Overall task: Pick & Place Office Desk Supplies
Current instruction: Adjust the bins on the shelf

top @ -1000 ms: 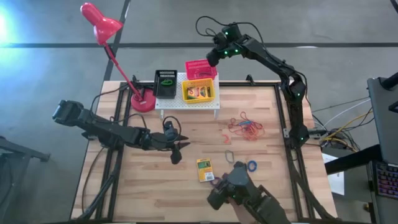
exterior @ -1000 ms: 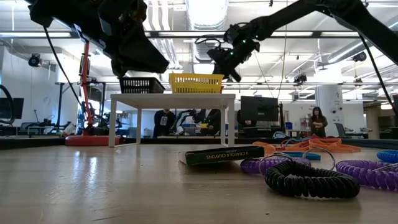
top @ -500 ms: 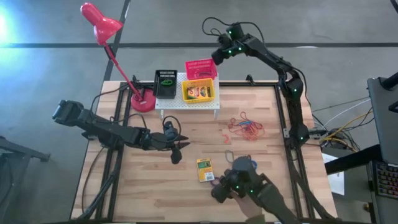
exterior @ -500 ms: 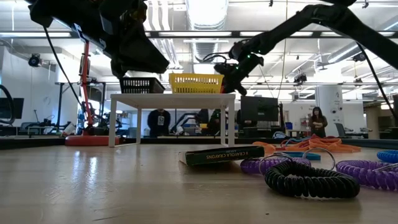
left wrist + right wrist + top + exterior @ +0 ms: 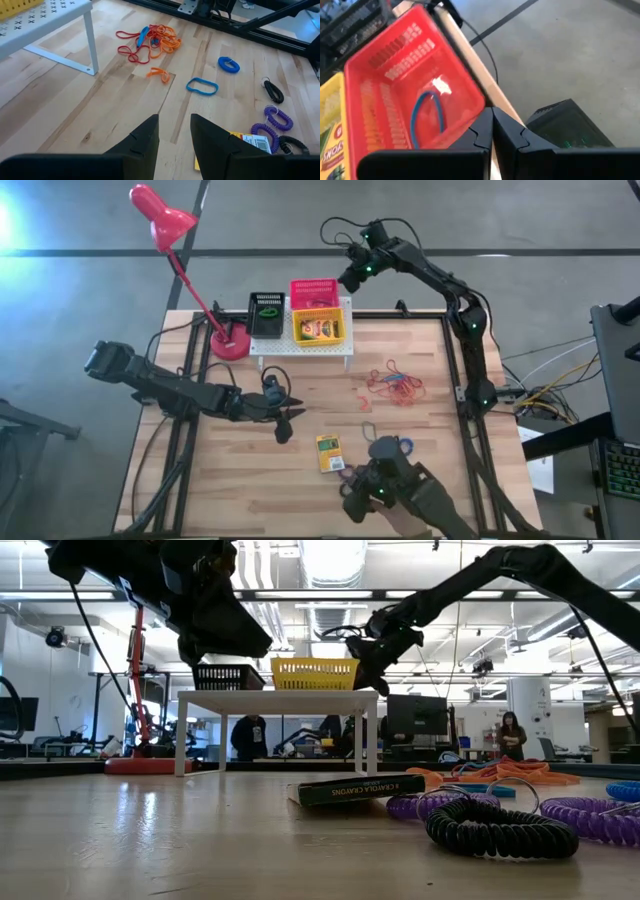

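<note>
Reaching past the far edge of the table, the right gripper [image 5: 350,277] sits with its fingers pressed together, empty, at the right-hand rim of the red basket [image 5: 313,291], apparently nudging it rather than carrying it. That basket now sits square against the far side of the yellow basket [image 5: 319,326], which shares the white stand [image 5: 300,348] with the black basket [image 5: 266,314] on its left; a crayon box lies inside the yellow basket, and the right wrist view shows a thin blue loop [image 5: 427,117] in the red one. Against the earlier frames, the red basket has shifted left and straightened, and the right gripper has lowered slightly beside it. The left gripper [image 5: 285,425] hangs above the bare left-centre of the wooden table [image 5: 420,340], jaws part-way open with nothing between them, and has not moved, so it reads as waiting. Loose supplies remain on the table: a crayon box [image 5: 329,452] near centre, a heap of red-orange rubber bands [image 5: 396,385] to the right, and coiled rings [image 5: 500,828] at the near edge. Whether the red basket rests fully on the stand or overhangs its far edge cannot be settled from these views. A dark object [image 5: 385,480] at the near edge partly hides the rings from above.
</note>
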You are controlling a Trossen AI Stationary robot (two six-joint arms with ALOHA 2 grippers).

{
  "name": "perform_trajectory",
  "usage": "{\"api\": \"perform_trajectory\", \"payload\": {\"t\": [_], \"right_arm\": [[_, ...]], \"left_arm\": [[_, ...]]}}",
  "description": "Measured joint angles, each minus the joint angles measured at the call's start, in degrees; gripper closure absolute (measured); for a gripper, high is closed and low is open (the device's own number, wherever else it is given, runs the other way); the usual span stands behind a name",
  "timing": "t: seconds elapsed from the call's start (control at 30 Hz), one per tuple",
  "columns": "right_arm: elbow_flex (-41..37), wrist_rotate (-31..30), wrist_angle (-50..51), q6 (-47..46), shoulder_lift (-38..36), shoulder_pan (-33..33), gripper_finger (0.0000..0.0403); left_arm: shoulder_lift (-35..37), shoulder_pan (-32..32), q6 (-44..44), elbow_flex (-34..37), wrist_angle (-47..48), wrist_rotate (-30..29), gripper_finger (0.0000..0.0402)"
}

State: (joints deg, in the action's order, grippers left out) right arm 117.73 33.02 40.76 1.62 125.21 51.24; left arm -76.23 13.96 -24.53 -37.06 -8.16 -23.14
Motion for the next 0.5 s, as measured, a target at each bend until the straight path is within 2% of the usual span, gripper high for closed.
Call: {"api": "perform_trajectory", "payload": {"t": [0.27,0.43,0.5], "right_arm": [[0.0,0.3,0.7,2.4,-0.2,-0.4,0.0394],[0.0,-6.6,-3.5,-0.1,-0.3,-0.5,0.0394],[0.0,-7.1,-6.3,0.0,0.1,-0.6,0.0394]], "left_arm": [[0.0,0.0,0.0,0.0,-0.2,0.0,0.0284],[0.0,0.0,0.0,0.0,-0.6,0.0,0.0284],[0.0,0.0,0.0,0.0,-1.3,0.0,0.0284]]}}
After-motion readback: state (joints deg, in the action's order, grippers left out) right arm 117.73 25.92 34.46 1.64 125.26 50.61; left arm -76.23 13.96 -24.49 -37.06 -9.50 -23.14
